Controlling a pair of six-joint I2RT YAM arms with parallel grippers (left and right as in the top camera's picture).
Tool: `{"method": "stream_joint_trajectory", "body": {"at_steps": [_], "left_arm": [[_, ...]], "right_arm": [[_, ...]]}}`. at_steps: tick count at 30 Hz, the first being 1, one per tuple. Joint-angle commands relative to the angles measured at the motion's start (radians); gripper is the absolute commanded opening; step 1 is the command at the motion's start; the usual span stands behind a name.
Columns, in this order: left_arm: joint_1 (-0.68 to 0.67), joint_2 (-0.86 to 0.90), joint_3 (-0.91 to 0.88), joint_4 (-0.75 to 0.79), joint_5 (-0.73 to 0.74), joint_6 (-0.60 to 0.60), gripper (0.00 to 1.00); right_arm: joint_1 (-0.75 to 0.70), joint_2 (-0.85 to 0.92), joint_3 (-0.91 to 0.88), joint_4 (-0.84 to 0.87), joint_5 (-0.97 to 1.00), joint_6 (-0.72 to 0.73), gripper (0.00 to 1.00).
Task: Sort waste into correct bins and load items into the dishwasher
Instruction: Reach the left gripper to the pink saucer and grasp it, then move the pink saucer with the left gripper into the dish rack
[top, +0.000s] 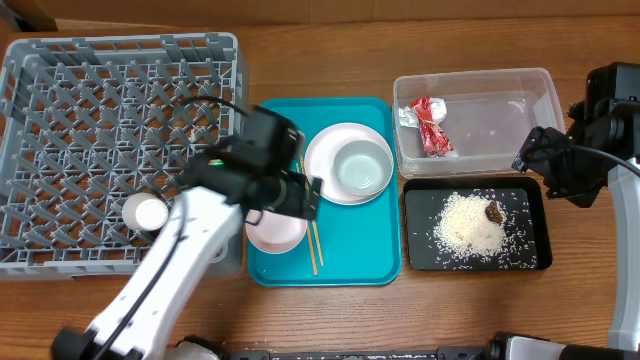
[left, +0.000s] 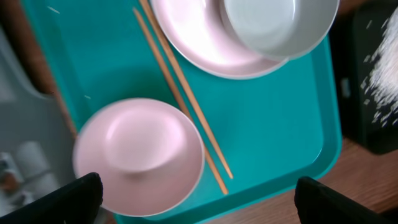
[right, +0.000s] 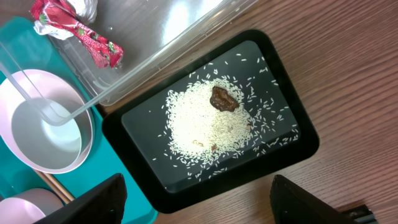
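The left end effector (left: 200, 202) is released, its two dark fingers (left: 62, 199) spread wide at the bottom corners of the left wrist view, grasping nothing. Just under it lies the pink shallow dish (left: 137, 155), on the near left part of the teal tray (left: 273, 124); whether a finger touches the dish I cannot tell. Beside the dish, to its right, the pair of chopsticks (left: 186, 106) runs slantwise across the tray, its far end lying just left of the white plate (left: 199, 50). The grey-green bowl (left: 273, 25) sits on that plate. To the left, the small white cup (top: 147, 212) stands in a near-right compartment of the grey dish rack (top: 60, 100). The right end effector (right: 208, 202) is likewise released and holds nothing, hanging above the black tray (right: 134, 124). In that tray lies a heap of white rice (right: 199, 124) with loose grains around it and the brown scrap (right: 224, 99) on top. Behind it stands the clear tub (top: 500, 110), the red-and-silver wrapper (top: 428, 125) lying at its left end. All of this stands on the wooden table (top: 580, 300).
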Motion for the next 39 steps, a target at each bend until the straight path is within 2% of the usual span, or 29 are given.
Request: {"method": "stream_joint_trajectory", "body": {"at_steps": [1, 6, 9, 13, 16, 19, 27, 33, 36, 39], "left_arm": [[-0.055, 0.095, -0.032, 0.004, -0.019, -0.058, 1.00], [-0.097, 0.246, -0.033, 0.004, -0.019, -0.072, 0.91], [-0.097, 0.322, -0.033, 0.005, -0.019, -0.072, 0.78], [-0.096, 0.380, -0.032, 0.008, -0.019, -0.071, 0.38], [-0.096, 0.381, -0.032, 0.024, -0.020, -0.071, 0.26], [-0.096, 0.380, -0.016, 0.021, -0.020, -0.071, 0.05], [-0.074, 0.319, 0.158, -0.111, -0.099, -0.071, 0.04], [0.033, 0.212, 0.332, -0.182, -0.083, -0.015, 0.04], [0.133, 0.162, 0.396, -0.179, 0.003, 0.091, 0.04], [0.267, 0.135, 0.431, -0.167, 0.188, 0.262, 0.04]], "right_arm": [[-0.003, -0.014, 0.027, 0.002, -0.008, -0.004, 0.75], [-0.003, -0.014, 0.027, -0.004, -0.009, -0.004, 0.75], [-0.003, -0.014, 0.027, -0.008, -0.008, -0.004, 0.75], [-0.003, -0.014, 0.027, -0.009, -0.009, -0.004, 0.75], [-0.003, -0.014, 0.027, -0.010, -0.009, -0.004, 0.76], [-0.003, -0.014, 0.027, -0.013, -0.009, -0.004, 0.76], [-0.003, -0.014, 0.027, -0.018, -0.009, -0.004, 0.75], [-0.003, -0.014, 0.027, -0.017, -0.008, -0.004, 0.76], [-0.003, -0.014, 0.027, -0.017, -0.008, -0.004, 0.75], [-0.003, -0.014, 0.027, -0.017, -0.008, -0.004, 0.75]]}}
